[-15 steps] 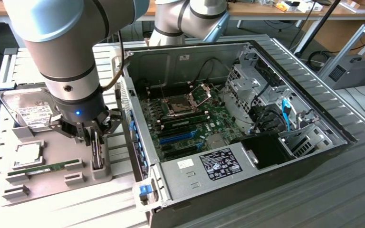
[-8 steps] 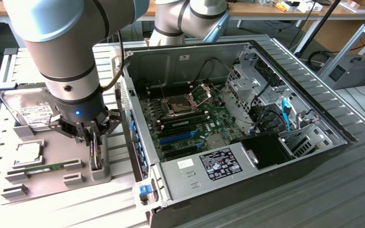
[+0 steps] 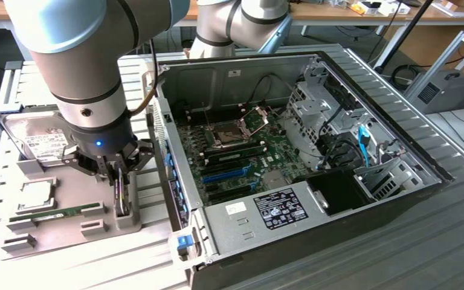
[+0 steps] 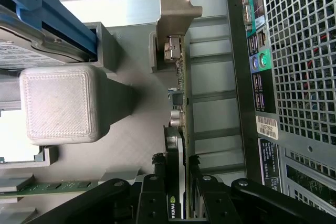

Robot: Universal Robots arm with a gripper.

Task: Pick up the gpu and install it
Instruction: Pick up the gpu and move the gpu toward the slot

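The gpu [image 4: 177, 140] stands on its long edge in a slot of the grey tray [image 4: 136, 129], outside the computer case [image 4: 294, 77] and just beside the case's back wall with the ports. The gripper [image 4: 176, 174] is directly above it. Its two black fingers [image 4: 157, 192] lie against the two faces of the card, one on each side, so the gripper is pinching the gpu. The lower edge of the card is in the slot.

In the exterior view the gripper [image 3: 118, 181] points straight down onto the gpu [image 3: 120, 196], at the edge of the grey tray [image 3: 79, 193] nearest to the computer case [image 3: 240, 223]. The silver bracket [image 4: 178, 11] is at the end of the card far from the fingers.

Farther from the case, a long green memory stick [image 3: 58, 213] stands on its long edge in holders of the tray. Also farther from the case than the gpu, a hard drive [image 3: 34, 136] with a blue frame leans in its own holder.

The case lies open, and its motherboard [image 3: 240, 151] faces up, with a blue slot [image 3: 224, 174] on it.
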